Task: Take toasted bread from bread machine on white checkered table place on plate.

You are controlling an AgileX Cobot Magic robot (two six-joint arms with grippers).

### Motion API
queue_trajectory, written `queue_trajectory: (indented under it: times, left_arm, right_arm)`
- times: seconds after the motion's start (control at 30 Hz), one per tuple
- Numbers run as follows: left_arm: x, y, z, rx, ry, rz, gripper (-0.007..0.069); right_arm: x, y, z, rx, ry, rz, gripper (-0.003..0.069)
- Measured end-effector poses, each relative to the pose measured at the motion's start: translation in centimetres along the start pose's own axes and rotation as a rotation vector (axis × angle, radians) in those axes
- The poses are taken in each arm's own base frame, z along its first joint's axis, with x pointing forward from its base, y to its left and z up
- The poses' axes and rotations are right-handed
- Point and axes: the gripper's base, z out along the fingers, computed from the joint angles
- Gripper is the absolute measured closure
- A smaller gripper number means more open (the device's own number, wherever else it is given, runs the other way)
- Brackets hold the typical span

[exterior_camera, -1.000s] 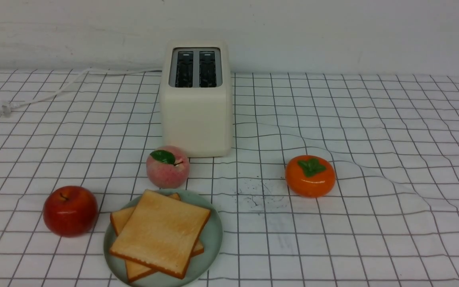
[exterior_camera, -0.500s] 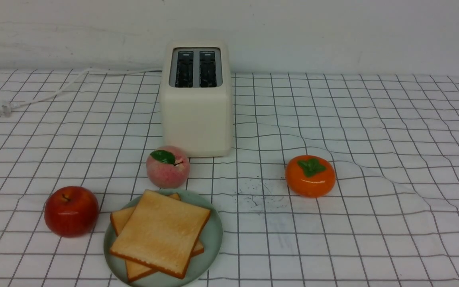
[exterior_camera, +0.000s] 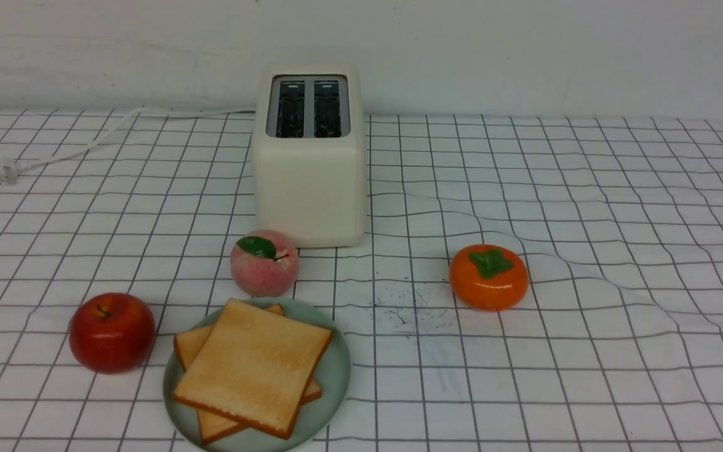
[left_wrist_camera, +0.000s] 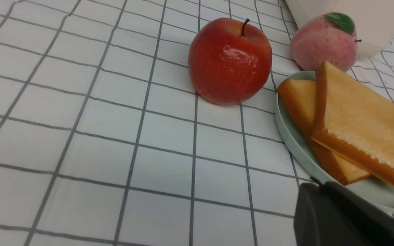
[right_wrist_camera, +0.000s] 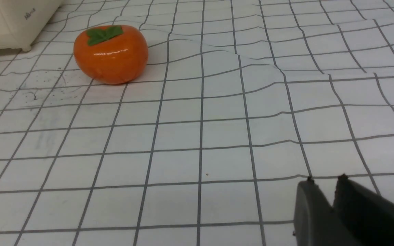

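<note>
Both toasted bread (exterior_camera: 255,367) slices stacked on plate (exterior_camera: 336,376), near desk's front edge, left of centre; bread machine (exterior_camera: 309,182) slots empty, job looks done. Right gripper (right_wrist_camera: 325,182) fingers nearly together, holding nothing; left gripper (left_wrist_camera: 323,205) shut, empty, parked clear beside plate.

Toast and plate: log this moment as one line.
toasted bread: both slices stacked on plate | bread machine: slots empty | right gripper: part open, empty | left gripper: shut, empty
</note>
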Motion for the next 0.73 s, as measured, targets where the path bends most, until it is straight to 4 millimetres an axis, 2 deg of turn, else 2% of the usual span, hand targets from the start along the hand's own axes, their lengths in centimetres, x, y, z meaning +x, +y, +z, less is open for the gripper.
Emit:
queue_trajectory:
  times: [0.73]
  left_arm:
    - [0.00,0.00,0.00,0.000,0.000,0.000,0.0622]
  right_arm:
    - [0.00,0.00,0.00,0.000,0.000,0.000,0.0533]
